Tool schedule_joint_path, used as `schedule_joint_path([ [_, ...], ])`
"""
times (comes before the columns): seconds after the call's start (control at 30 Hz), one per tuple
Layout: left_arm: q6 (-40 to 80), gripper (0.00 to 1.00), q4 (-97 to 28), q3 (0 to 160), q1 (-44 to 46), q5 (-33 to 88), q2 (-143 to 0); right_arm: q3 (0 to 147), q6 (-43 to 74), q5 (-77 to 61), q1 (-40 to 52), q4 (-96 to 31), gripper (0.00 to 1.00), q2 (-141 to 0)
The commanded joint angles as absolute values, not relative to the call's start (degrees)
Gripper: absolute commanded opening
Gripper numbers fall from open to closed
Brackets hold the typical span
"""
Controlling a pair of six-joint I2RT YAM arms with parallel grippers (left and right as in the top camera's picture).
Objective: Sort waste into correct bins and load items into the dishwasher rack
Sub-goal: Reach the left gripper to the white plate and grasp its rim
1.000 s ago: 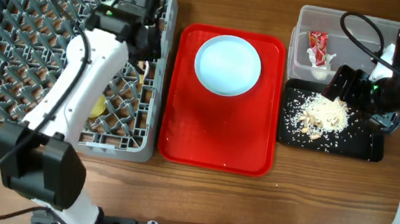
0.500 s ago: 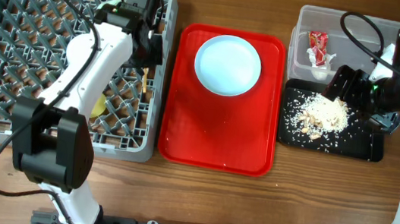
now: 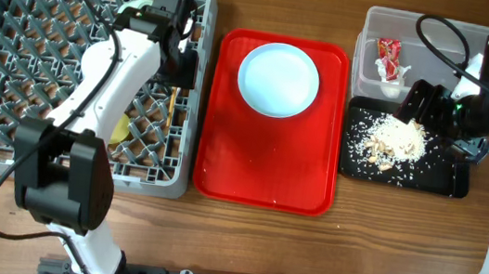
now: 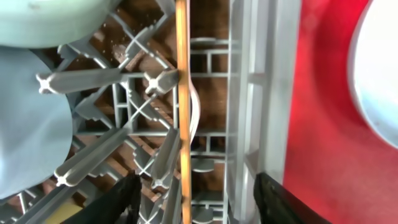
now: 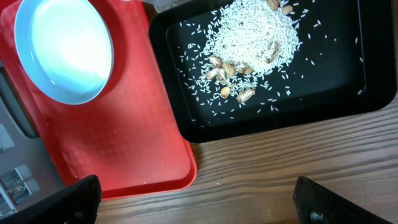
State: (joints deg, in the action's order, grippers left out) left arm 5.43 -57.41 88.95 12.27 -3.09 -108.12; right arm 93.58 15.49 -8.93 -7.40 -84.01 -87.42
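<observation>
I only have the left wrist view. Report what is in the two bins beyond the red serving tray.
Observer: The clear plastic rectangular tub holds a crumpled red-and-white wrapper.
Operator: Now the other bin.
Observer: The shallow black rectangular tray holds a pile of beige-white crumbs with a few nut-like scraps.
Operator: Give me the right end effector.
Observer: The right end effector is open with nothing between its fingers, up above the black tray.
</observation>
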Motion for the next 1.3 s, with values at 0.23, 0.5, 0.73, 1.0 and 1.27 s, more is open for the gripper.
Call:
schedule_joint_path([
  [0.23, -2.50, 0.87, -38.76, 94.06, 29.17, 5.37, -108.53, 94.11, 15.18, -8.99, -7.60, -84.09, 1.00, -86.56],
  [0.5, -10.37, 0.87, -36.42, 94.06, 41.01, -3.40, -123.04, 94.11, 15.16, -8.99, -7.60, -84.09, 1.00, -86.56],
  [0.73, -10.26, 0.71, -36.64, 93.97, 43.48, -12.08, -129.34, 94.11, 15.14, -8.99, -7.60, -84.05, 1.00, -86.56],
  [1.0, -9.89, 0.37, -37.15, 93.73, 44.38, -15.22, -130.54, 94.11, 14.98, -8.99, -7.60, -83.85, 1.00, -86.56],
  [1.27, -9.89, 0.06, -36.32, 90.11, 44.38, -16.14, -130.63, 94.11, 15.00, -8.99, -7.60, -83.85, 1.00, -86.56],
])
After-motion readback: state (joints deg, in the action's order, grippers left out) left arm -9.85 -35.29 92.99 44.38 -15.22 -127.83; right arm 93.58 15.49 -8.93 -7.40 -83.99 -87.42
